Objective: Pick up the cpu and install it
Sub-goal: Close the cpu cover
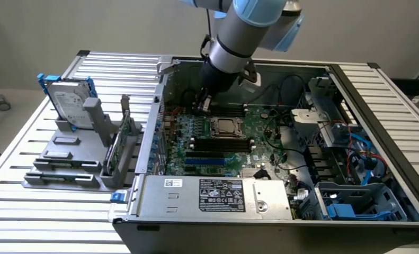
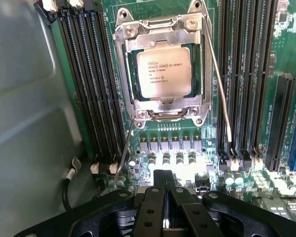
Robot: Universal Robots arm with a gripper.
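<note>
Wrist view — end effector (image 2: 164,180) closed, gripping nothing, near socket frame (image 2: 158,30) edge; cpu (image 2: 164,73) seated within.

The robot's arm (image 1: 232,42): a silver-grey tube with pale blue joint caps (image 1: 255,11) and a thin dark cable (image 1: 211,18) alongside, ending in a black wrist section (image 1: 213,79). The gripper (image 2: 165,174) is matt black (flat linkage bars (image 2: 113,210) dotted with small round holes), with two slim, straight-edged fingers (image 2: 154,195).
</note>
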